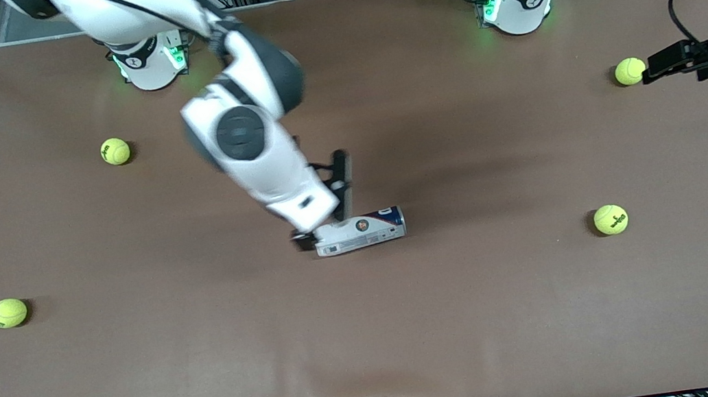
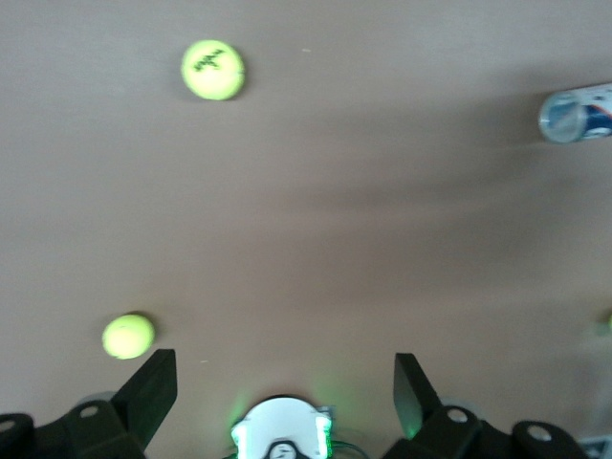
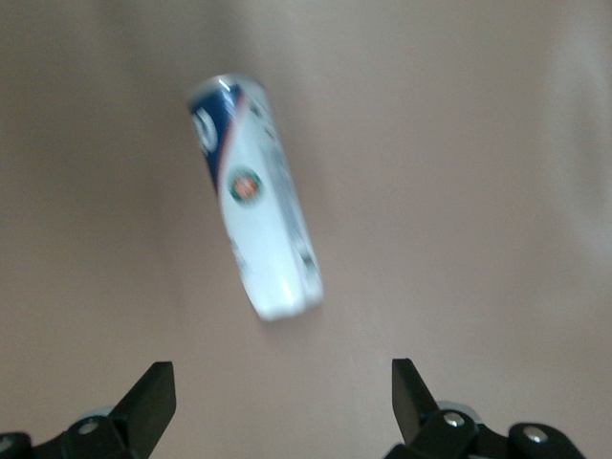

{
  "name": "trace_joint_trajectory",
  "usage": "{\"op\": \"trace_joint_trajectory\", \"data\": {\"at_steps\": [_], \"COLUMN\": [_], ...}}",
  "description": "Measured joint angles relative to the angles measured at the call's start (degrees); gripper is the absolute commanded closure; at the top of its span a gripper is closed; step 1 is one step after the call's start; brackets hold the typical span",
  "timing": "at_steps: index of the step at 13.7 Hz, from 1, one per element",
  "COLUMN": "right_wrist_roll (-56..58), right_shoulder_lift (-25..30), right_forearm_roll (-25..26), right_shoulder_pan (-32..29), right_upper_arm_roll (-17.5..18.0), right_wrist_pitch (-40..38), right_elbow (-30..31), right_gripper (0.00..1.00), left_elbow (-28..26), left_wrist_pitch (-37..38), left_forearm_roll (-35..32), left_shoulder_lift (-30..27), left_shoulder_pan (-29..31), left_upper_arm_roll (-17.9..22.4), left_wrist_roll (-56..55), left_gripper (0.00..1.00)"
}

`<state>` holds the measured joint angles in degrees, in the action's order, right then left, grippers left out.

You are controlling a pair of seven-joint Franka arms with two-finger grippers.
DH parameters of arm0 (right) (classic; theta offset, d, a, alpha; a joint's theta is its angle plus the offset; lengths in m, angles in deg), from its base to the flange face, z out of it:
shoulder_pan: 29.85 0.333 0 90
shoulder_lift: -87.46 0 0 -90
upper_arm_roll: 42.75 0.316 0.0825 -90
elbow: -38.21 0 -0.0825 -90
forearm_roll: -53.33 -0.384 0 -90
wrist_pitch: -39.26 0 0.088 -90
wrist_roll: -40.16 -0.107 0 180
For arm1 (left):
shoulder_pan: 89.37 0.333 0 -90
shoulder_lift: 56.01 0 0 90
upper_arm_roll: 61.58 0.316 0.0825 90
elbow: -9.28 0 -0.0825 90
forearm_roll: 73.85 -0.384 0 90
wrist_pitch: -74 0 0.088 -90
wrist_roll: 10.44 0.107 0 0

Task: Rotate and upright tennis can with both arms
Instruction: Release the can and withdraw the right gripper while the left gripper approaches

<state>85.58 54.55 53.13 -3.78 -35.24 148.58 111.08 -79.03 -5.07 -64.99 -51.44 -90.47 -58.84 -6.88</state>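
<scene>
The tennis can (image 1: 362, 230) lies on its side on the brown table mid-way along it, with its navy band toward the left arm's end. It also shows in the right wrist view (image 3: 256, 225) and small in the left wrist view (image 2: 579, 113). My right gripper (image 1: 329, 219) hangs over the can's white end, open and empty, with its fingers (image 3: 153, 397) spread wide and the can lying clear of them. My left gripper (image 1: 650, 65) waits, open and empty, at the left arm's end of the table beside a tennis ball (image 1: 629, 71); its fingers (image 2: 153, 387) stand wide apart.
More tennis balls lie on the table: one (image 1: 610, 219) toward the left arm's end, two (image 1: 115, 151) (image 1: 8, 313) toward the right arm's end. Two balls (image 2: 212, 69) (image 2: 127, 337) show in the left wrist view, with the left arm's base (image 2: 282, 430) between the fingers.
</scene>
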Motion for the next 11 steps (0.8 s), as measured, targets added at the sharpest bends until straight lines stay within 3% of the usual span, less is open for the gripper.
{"op": "trace_joint_trajectory", "data": {"at_steps": [7, 11], "right_wrist_roll": [-6.49, -15.28], "right_shoulder_lift": [4.17, 4.79], "right_forearm_roll": [0.02, 0.05], "right_shoulder_pan": [-18.22, -21.18], "right_upper_arm_roll": [-1.49, -6.39], "right_wrist_pitch": [-12.70, -16.59], "right_elbow": [0.27, 0.51], "right_gripper": [0.00, 0.00], "left_elbow": [-0.27, -1.12], "left_wrist_pitch": [-0.41, -4.18], "left_forearm_roll": [19.12, 29.64], "left_shoulder_lift": [9.27, 14.83], "left_shoulder_pan": [0.07, -0.16], "left_upper_arm_roll": [0.01, -0.38], "left_wrist_roll": [0.55, 4.27], "left_gripper": [0.00, 0.00]}}
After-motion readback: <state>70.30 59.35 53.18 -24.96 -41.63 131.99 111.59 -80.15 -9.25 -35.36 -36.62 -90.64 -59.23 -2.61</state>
